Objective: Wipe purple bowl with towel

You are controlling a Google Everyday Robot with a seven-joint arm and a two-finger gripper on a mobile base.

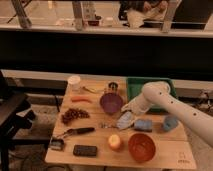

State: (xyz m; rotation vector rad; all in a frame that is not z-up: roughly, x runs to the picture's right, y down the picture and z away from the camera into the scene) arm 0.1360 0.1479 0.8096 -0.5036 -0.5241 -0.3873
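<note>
The purple bowl (111, 103) sits near the middle of the wooden table (165, 149). My white arm reaches in from the right, and the gripper (127, 108) is just right of the bowl, low over the table. A pale grey-blue towel (125, 120) hangs or lies directly below the gripper, touching the tabletop. The towel is right of and in front of the bowl, apart from it.
A green bin (150, 88) stands at the back right. An orange bowl (141, 147), an apple (115, 142), a blue sponge (143, 124), a blue cup (170, 123), grapes (73, 115), a carrot (81, 99), a white cup (74, 82), a can (113, 87), a black brush (78, 131) and a dark phone (85, 150) lie around.
</note>
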